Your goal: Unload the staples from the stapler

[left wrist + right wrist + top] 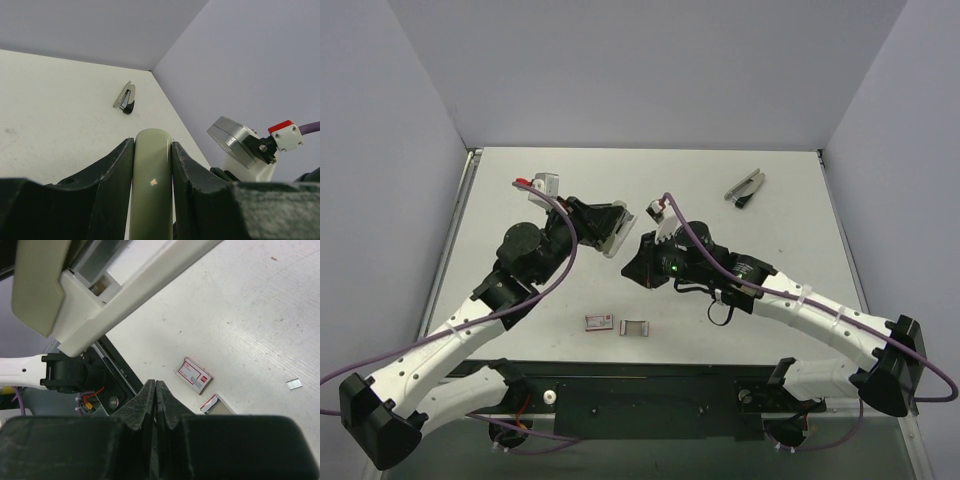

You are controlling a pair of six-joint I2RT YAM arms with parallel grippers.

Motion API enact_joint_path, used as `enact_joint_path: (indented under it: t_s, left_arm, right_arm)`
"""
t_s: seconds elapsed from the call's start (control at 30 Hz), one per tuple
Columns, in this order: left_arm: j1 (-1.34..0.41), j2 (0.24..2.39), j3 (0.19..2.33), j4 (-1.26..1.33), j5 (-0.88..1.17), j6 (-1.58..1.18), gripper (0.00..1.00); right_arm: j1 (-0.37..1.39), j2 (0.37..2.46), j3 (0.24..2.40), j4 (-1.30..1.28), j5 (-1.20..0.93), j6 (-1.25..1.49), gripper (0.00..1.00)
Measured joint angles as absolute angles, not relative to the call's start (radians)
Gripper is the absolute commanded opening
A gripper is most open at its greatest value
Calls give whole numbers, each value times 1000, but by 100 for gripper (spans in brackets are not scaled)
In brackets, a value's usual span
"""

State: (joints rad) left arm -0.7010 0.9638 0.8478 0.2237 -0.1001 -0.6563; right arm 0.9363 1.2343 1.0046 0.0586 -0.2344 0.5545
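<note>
A tool (745,187), slim light grey metal with a black end, lies at the far right of the table, far from both grippers; it also shows in the left wrist view (125,98). My left gripper (607,226) is shut on the beige-grey stapler (151,190) and holds it above the table's middle. In the right wrist view the stapler (150,285) shows a long pale arm, a wider beige flap and a metal channel between them. My right gripper (642,260) is just right of the stapler, shut and empty, its jaws pressed together (155,386).
Two small red-and-white staple boxes (598,322) (635,327) lie near the front edge, also in the right wrist view (194,375) (210,402). A short loose strip of staples (294,384) lies on the table. Walls enclose the table on three sides.
</note>
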Motion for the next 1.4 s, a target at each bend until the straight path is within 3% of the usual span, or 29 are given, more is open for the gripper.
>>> enact_joint_path:
  t_s: [0.37,0.67,0.93,1.4]
  left_arm:
    - [-701,905,848,197,-13,-670,0]
    - [-701,890,848,224,201,-687,0]
    - [-701,875,836,348,366,-741,0]
    - [-701,839,763,455,485,-831,0]
  right_arm:
    - [859,1090,1003,-28,-253,511,0]
    - [799,989,996,-92,-460,434,0]
    - [799,966,996,-107,-612,394,0]
    - [820,1029,1080,-57,-690,391,0]
